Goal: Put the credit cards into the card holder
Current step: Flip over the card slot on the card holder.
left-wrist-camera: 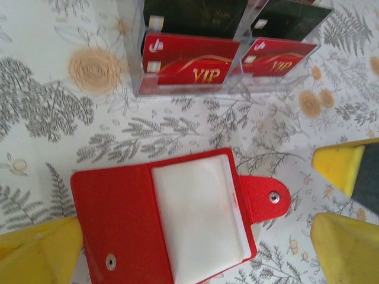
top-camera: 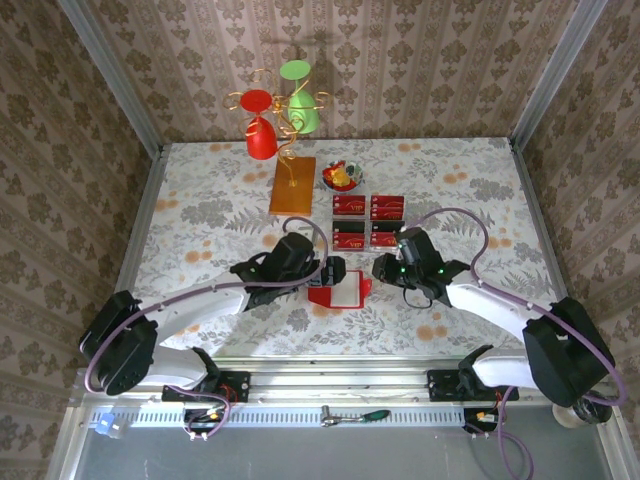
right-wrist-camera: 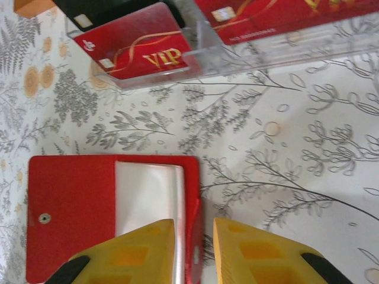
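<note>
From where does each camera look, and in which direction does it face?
Top external: fixed above and behind the arms, facing down at the table; both arms, left hand and right hand show.
Left wrist: on the left arm, facing down at the open card holder; its yellow fingers show at bottom.
Right wrist: on the right arm, facing down at the card holder's edge; yellow fingers straddle it.
Shared: both wrist views show card holder and credit cards in the clear tray.

Gold "VIP" lettering stands on the red credit cards (left-wrist-camera: 189, 62) in the clear plastic tray (left-wrist-camera: 237, 87), readable from both wrist views; one card's small white print is too blurred to read
</note>
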Robot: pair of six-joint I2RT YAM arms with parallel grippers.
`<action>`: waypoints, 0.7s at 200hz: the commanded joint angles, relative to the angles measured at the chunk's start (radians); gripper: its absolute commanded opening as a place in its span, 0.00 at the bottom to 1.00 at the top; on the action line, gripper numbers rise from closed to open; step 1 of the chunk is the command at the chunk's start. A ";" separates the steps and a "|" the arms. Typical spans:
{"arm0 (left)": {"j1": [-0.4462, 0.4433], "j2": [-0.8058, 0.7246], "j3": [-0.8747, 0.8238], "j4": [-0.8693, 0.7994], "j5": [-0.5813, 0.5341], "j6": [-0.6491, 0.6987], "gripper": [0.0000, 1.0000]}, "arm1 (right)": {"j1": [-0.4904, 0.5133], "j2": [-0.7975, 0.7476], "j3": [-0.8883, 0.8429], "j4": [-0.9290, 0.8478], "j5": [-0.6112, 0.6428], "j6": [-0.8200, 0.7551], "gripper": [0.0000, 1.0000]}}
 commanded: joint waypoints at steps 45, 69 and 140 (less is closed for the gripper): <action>-0.047 -0.004 -0.021 0.108 0.020 -0.041 1.00 | -0.007 0.007 -0.011 0.004 -0.048 -0.012 0.29; -0.061 0.017 -0.006 0.111 0.023 -0.041 1.00 | -0.014 0.027 -0.013 0.008 -0.047 -0.011 0.30; -0.084 0.065 -0.053 0.104 -0.032 -0.027 1.00 | -0.045 0.031 0.009 0.017 -0.116 -0.008 0.30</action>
